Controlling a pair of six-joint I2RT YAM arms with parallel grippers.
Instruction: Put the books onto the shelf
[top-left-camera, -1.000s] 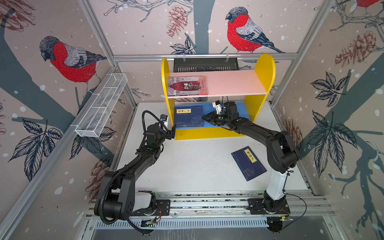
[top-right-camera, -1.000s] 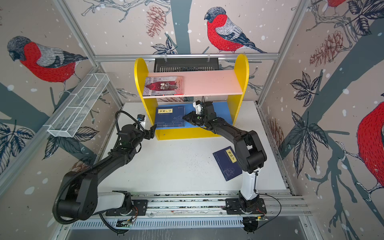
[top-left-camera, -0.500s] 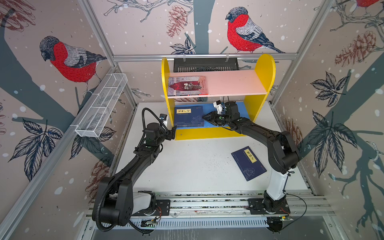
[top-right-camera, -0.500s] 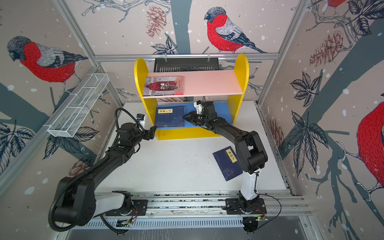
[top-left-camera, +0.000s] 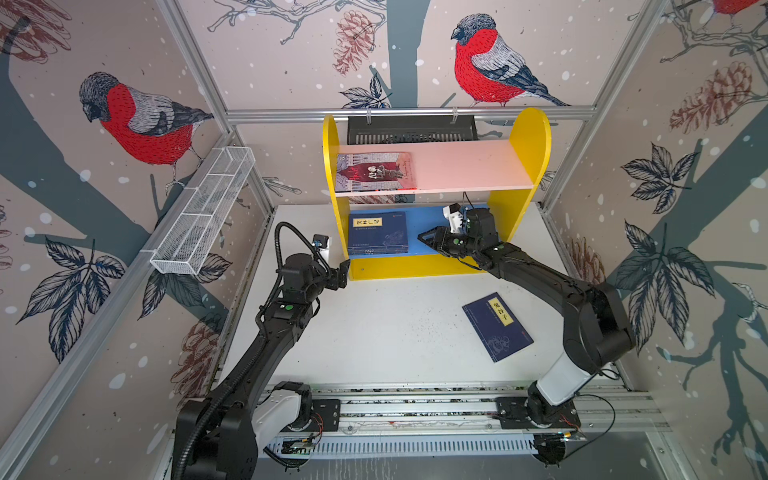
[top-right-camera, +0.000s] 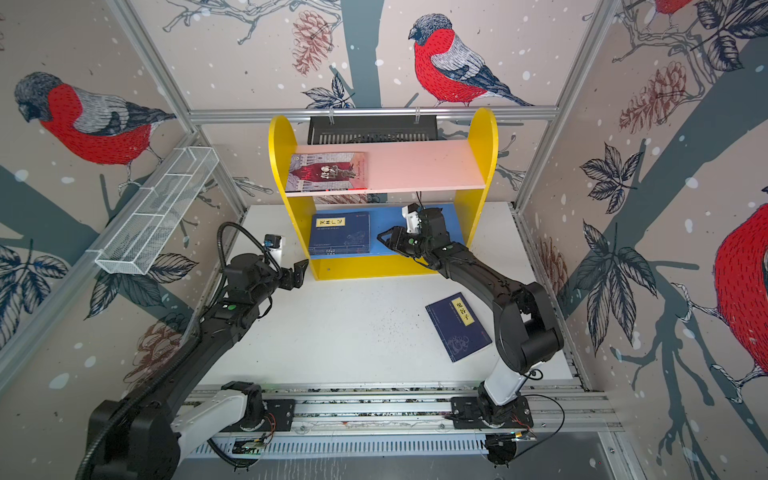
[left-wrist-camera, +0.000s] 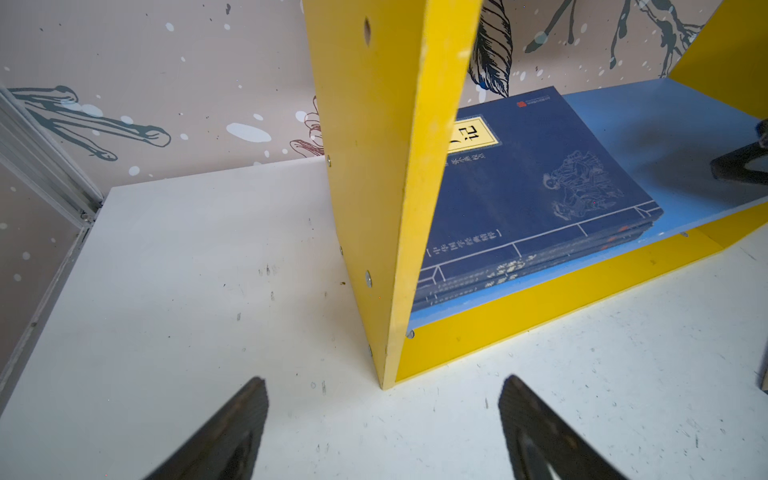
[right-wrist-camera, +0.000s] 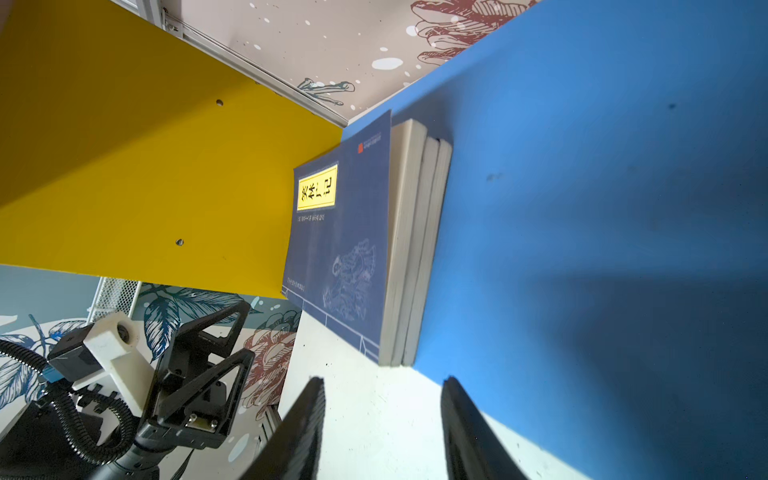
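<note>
1. The shelf (top-left-camera: 528, 137) stands at upper centre in both top views; a grey-lilac book (top-left-camera: 376, 171) lies flat on its pink board.
2. A stack of navy books (right-wrist-camera: 345, 249) lies at the left end of the blue board. Only the right wrist view shows its three page edges.
3. In the left wrist view the yellow side panel hides part of the top label.
4. Another navy book (top-left-camera: 497, 326) lies on the white surface (top-left-camera: 395, 332), lower right.
5. The left fingers (left-wrist-camera: 232, 428) are spread wide and empty by the shelf's front corner.
6. The right fingers (right-wrist-camera: 469, 428) are parted and empty beside the stack.
</note>
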